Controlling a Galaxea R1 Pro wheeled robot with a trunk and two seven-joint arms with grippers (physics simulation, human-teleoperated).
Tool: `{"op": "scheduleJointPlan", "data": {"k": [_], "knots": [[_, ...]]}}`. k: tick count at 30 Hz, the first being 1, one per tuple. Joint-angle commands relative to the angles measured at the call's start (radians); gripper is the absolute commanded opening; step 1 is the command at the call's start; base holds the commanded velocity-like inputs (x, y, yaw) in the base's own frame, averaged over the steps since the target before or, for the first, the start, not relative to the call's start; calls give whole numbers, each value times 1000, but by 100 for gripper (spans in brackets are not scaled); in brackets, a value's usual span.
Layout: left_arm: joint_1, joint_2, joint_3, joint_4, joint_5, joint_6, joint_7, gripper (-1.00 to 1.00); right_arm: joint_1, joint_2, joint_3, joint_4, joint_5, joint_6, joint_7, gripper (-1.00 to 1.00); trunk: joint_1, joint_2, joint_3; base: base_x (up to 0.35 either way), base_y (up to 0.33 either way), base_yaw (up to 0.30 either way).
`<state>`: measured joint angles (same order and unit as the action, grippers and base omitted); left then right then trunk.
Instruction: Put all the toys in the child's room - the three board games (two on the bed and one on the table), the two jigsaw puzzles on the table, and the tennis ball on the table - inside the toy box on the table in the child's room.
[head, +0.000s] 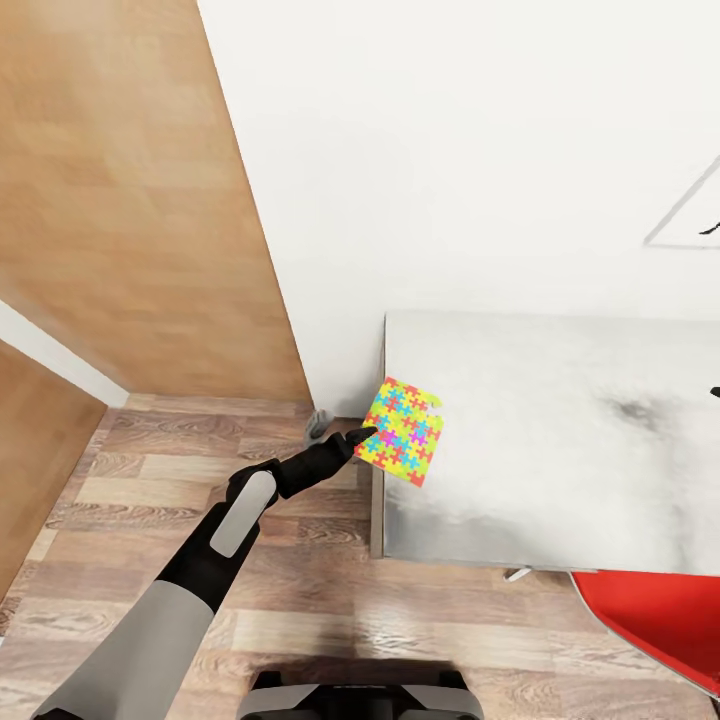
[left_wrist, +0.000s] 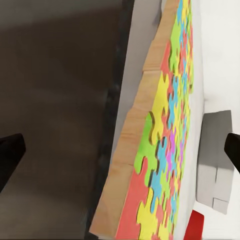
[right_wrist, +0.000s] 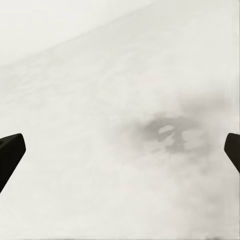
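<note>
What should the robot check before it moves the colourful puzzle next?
1. Left gripper at the jigsaw puzzle: ok, it meets the puzzle's edge.
2. Fingers closed on the puzzle: not ok; in the left wrist view they stand wide apart.
3. Puzzle lying flat on the table: cannot tell; it sits at the table's left edge and looks tilted.
4. Right gripper free: ok, open over bare tabletop.
5. Toy box located: cannot tell.
6. Red chair clear of the left arm: ok.

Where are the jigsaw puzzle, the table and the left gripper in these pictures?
jigsaw puzzle (head: 402, 432), head view, middle of its coloured face.
table (head: 560, 440), head view, bare light grey top.
left gripper (head: 365, 435), head view, fingertips at the puzzle's edge.
</note>
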<state>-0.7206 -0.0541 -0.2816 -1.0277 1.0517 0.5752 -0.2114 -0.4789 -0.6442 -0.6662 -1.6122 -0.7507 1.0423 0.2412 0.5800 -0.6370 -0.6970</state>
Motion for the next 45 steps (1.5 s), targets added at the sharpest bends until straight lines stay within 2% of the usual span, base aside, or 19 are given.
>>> {"op": "scheduleJointPlan", "data": {"k": [1, 11, 34, 35, 45], "knots": [[0, 0, 1, 0, 4, 5, -1, 100, -1, 0, -1, 0, 10, 5, 10, 100, 0, -1, -1, 0, 0, -214], [0, -1, 1, 0, 4, 5, 1, 100, -1, -1, -2, 0, 11, 5, 10, 100, 0, -1, -1, 0, 0, -122], [0, -1, 2, 0, 5, 5, 1, 100, -1, -3, -4, 0, 11, 5, 10, 100, 0, -1, -1, 0, 0, -13], [0, 0, 2, 0, 5, 5, 0, -100, -1, -3, -4, 0, 11, 5, 10, 100, 0, -1, -1, 0, 0, -1], [0, 0, 3, 0, 7, 5, 0, -100, -1, -3, -4, 0, 11, 5, 10, 100, 0, -1, -1, 0, 0, 0]]}}
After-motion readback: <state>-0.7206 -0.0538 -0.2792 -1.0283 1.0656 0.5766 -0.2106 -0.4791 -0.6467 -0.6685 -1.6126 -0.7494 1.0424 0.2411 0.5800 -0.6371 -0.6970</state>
